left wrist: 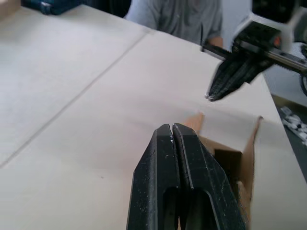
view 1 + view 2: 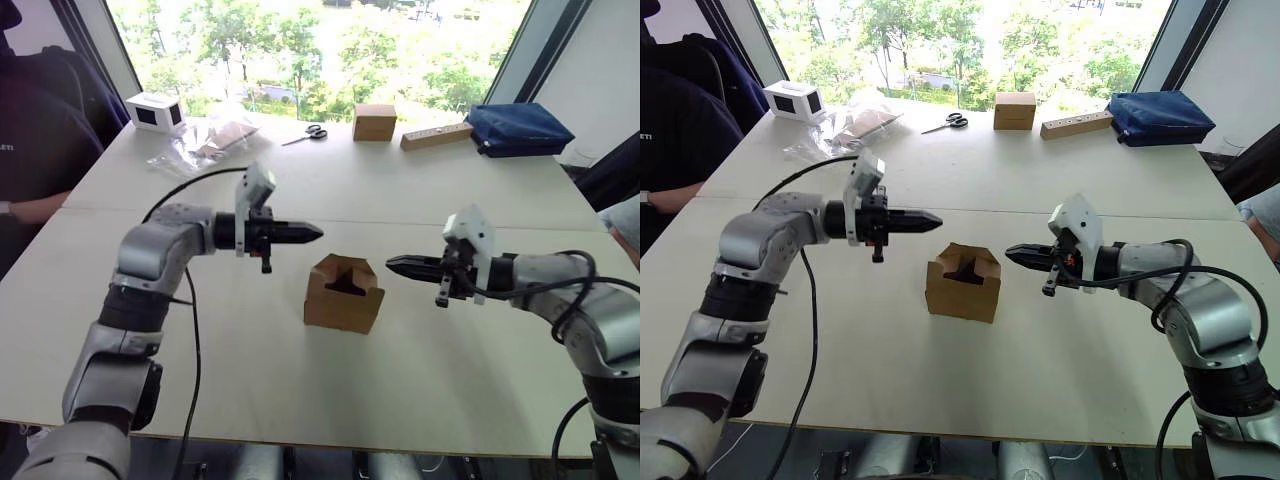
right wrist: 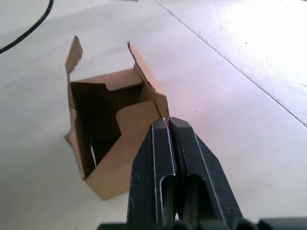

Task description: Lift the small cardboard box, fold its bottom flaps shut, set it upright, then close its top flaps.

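Left eye view is showing the small cardboard box (image 2: pixel 344 294) standing upright on the white table (image 2: pixel 420 190), near the middle, between the two grippers and touching neither. Its bottom end is resting against the table, so the bottom flaps are hidden and their condition cannot be told. The top flaps (image 2: pixel 345 272) are standing partly open, with a dark gap showing between them. In the right wrist view the box (image 3: pixel 108 129) is appearing plain brown and unprinted, two flaps rising at its far side and two shaped flaps leaning inward over a dark interior. In the left wrist view the box (image 1: pixel 230 153) is being partly covered by that gripper's own fingers.

The left gripper (image 2: pixel 310 233) is hovering above and to the left of the box, fingers pressed together and holding nothing. The right gripper (image 2: pixel 395 264) is hovering just to the right of the box, fingers likewise pressed together and empty.

Along the far edge are lying a squarer brown box (image 2: pixel 374 122), scissors (image 2: pixel 308 133), a wooden block (image 2: pixel 436 136), a blue pouch (image 2: pixel 519 128), a white box (image 2: pixel 155 112) and clear plastic bags (image 2: pixel 205 145).
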Action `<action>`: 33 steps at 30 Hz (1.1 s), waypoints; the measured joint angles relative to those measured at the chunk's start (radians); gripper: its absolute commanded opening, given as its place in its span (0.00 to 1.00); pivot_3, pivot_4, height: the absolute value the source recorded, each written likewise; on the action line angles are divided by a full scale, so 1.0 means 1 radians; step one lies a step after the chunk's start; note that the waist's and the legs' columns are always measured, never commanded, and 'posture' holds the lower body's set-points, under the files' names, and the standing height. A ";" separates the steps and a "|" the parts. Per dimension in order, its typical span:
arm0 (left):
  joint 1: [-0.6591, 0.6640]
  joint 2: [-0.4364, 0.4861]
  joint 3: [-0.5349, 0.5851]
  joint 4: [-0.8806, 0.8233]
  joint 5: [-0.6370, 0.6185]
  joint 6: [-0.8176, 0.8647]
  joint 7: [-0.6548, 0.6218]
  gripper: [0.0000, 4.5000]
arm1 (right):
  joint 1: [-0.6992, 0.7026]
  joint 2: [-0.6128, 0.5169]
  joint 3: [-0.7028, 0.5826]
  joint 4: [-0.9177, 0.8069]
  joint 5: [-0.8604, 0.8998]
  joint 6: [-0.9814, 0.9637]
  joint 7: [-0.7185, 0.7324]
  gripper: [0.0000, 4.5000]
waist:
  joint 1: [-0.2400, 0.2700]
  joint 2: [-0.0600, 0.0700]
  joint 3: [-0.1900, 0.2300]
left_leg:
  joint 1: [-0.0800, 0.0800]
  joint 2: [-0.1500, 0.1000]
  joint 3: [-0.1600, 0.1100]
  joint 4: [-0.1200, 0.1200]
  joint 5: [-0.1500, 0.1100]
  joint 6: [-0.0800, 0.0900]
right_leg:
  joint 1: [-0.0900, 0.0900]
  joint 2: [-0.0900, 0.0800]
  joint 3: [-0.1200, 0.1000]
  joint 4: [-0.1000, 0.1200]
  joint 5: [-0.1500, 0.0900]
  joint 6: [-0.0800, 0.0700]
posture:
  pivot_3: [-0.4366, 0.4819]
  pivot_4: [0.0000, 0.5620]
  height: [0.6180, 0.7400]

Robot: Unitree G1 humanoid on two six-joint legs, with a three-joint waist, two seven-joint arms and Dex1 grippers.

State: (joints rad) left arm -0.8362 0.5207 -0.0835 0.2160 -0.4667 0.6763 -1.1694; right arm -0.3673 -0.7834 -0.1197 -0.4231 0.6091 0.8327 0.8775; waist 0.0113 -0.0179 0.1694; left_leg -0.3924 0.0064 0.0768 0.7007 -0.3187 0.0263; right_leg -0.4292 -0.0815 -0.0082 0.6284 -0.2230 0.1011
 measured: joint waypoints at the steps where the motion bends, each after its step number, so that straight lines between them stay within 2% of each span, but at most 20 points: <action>1: -0.003 -0.002 -0.005 0.036 0.018 -0.028 0.000 0.00 | 0.002 -0.001 -0.024 -0.015 0.024 0.021 -0.011 0.00 | 0.000 0.000 0.000 | 0.000 0.000 0.000 0.000 0.000 0.000 | 0.000 0.000 0.000 0.000 0.000 0.000 | 0.48 0.27 1.00; 5: -0.023 -0.032 -0.048 0.221 0.111 -0.151 0.001 0.00 | 0.024 -0.001 -0.073 -0.146 0.157 0.126 -0.056 0.00 | 0.000 0.000 0.000 | 0.000 0.001 0.000 -0.001 0.000 0.000 | 0.000 0.000 0.000 0.000 0.000 0.000 | 0.48 0.27 1.00; 11: -0.091 -0.124 -0.095 0.484 0.220 -0.327 -0.012 0.00 | 0.065 0.001 0.092 -0.353 0.162 0.166 -0.149 0.00 | 0.001 0.000 0.000 | -0.001 0.000 0.000 -0.001 -0.001 0.001 | 0.000 -0.001 0.000 -0.002 -0.001 -0.002 | 0.48 0.27 1.00; 14: -0.101 -0.148 -0.105 0.559 0.249 -0.376 -0.036 0.00 | 0.054 0.015 0.139 -0.401 0.169 0.175 -0.189 0.00 | -0.004 -0.001 0.000 | -0.002 0.000 0.000 -0.001 -0.001 0.002 | -0.001 -0.001 0.000 -0.003 0.000 -0.001 | 0.48 0.27 1.00; 21: -0.098 -0.171 -0.136 0.575 0.288 -0.404 -0.119 0.00 | 0.018 0.024 0.314 -0.349 0.022 0.121 -0.242 0.00 | -0.003 -0.001 0.000 | -0.002 0.000 0.000 -0.001 -0.001 0.002 | -0.001 -0.001 0.000 -0.003 -0.001 -0.003 | 0.48 0.27 1.00; 33: -0.031 -0.178 -0.165 0.525 0.340 -0.425 -0.142 0.00 | -0.022 0.044 0.390 -0.279 -0.099 0.043 -0.225 0.00 | 0.000 -0.001 0.000 | -0.002 0.000 0.000 -0.001 -0.001 0.002 | -0.001 -0.001 -0.001 -0.003 -0.001 -0.001 | 0.48 0.27 1.00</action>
State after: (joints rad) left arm -0.8668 0.3425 -0.2489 0.7415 -0.1271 0.2509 -1.3111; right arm -0.3894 -0.7399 0.2705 -0.7025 0.5101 0.8753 0.6530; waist 0.0112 -0.0187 0.1698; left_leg -0.3944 0.0064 0.0769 0.7000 -0.3200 0.0285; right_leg -0.4301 -0.0824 -0.0087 0.6255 -0.2238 0.0996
